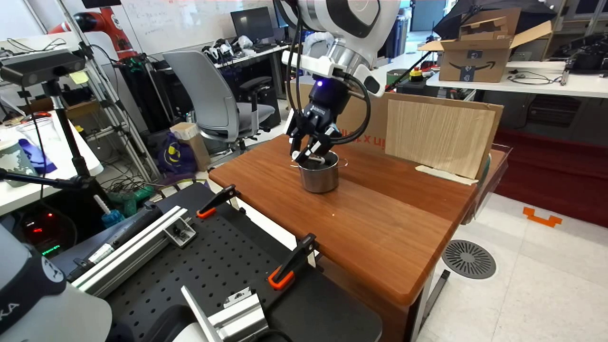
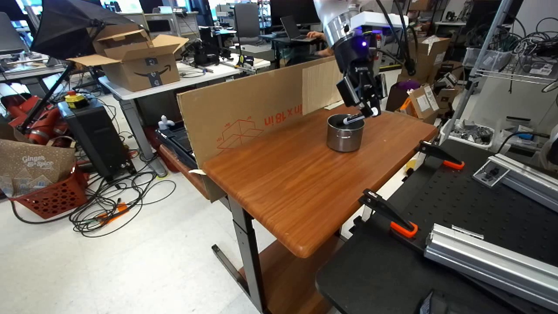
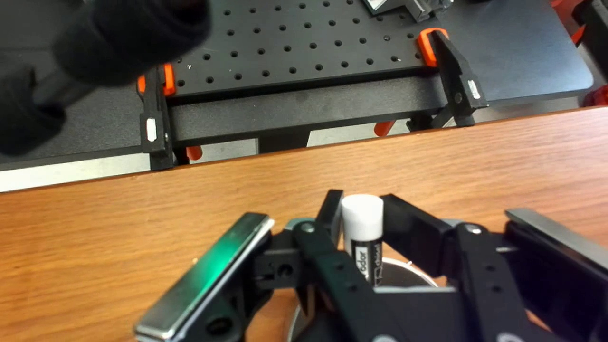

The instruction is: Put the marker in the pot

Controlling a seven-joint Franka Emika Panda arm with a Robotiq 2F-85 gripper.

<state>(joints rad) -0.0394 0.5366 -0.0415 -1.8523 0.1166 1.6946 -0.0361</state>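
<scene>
Wrist view, lower centre: we see claw (image 3: 362, 214) pinching marker (image 3: 363, 229); slanted, it could snag on pot (image 2: 344, 138) if dropped early.

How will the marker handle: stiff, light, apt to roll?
The marker is probably stiff: it looks straight between the fingers. Its slim body suggests little weight. It looks round, so it could roll if laid flat.

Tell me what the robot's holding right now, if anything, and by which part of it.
The marker, gripped between the jaws near the white end that shows in the wrist view.
</scene>
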